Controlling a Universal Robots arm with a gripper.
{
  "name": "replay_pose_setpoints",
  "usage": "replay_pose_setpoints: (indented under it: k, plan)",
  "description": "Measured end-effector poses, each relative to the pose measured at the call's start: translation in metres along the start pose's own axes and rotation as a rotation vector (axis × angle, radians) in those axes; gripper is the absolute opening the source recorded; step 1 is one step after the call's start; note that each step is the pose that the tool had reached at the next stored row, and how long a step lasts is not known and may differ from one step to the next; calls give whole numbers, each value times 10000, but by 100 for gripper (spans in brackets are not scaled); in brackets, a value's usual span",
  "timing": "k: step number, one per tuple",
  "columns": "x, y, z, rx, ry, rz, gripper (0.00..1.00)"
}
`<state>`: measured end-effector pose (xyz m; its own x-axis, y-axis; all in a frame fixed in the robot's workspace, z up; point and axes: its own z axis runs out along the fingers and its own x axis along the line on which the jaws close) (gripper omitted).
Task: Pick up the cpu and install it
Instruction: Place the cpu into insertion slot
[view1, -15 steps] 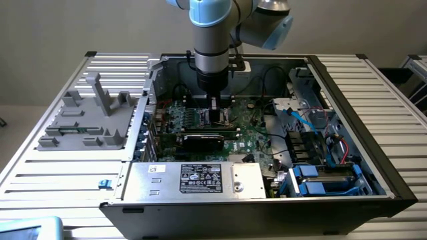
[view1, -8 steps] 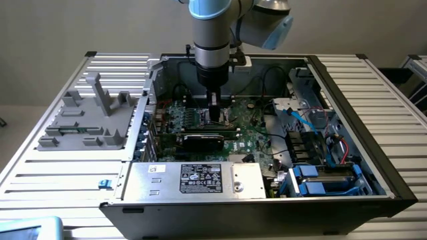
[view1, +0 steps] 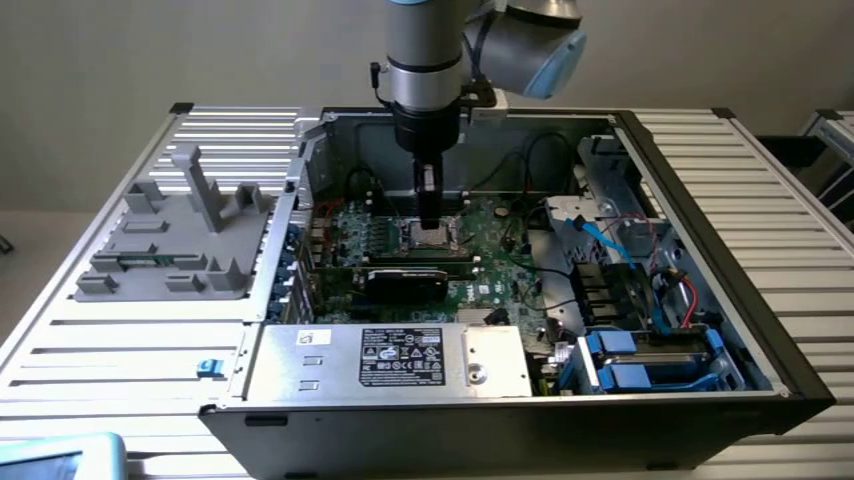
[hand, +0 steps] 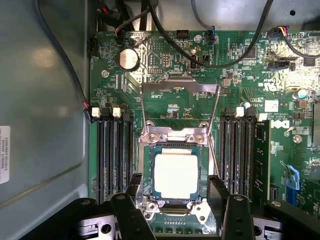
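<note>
The cpu (hand: 176, 175) lies flat in its socket (hand: 175, 136) on the circuit board (hand: 240, 65), silver top facing up, straight below the gripper (hand: 176, 187). Nearest the wrist camera, the two black fingers (hand: 134, 202) stand spread apart, one on each side of the chip. They flank the socket and do not seem to pinch anything. By the look of it the chip sits between them with a little room on both sides, though whether a pad brushes its edge is too fine to tell. The chip is square, so it has no long side, and its edges run square with the line between the fingers. Just past the chip, the socket's metal frame (hand: 180, 90) stands tipped open. Memory slots (hand: 114, 150) run along both sides, and black cables (hand: 170, 40) cross the far end of the board. In the exterior view the arm hangs upright inside the computer case (view1: 747, 300), behind the graphics card (view1: 407, 280) and the power supply box (view1: 387, 357).
</note>
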<state>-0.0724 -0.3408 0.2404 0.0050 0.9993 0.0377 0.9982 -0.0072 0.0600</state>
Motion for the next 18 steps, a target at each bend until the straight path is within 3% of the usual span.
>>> replay_pose_setpoints:
  k: [5,10,18]
  plan:
    - [6,18,-221,3,-3,0,64]
    - [10,30,-363,1,0,-2,64]
    - [10,32,-382,1,0,0,64]
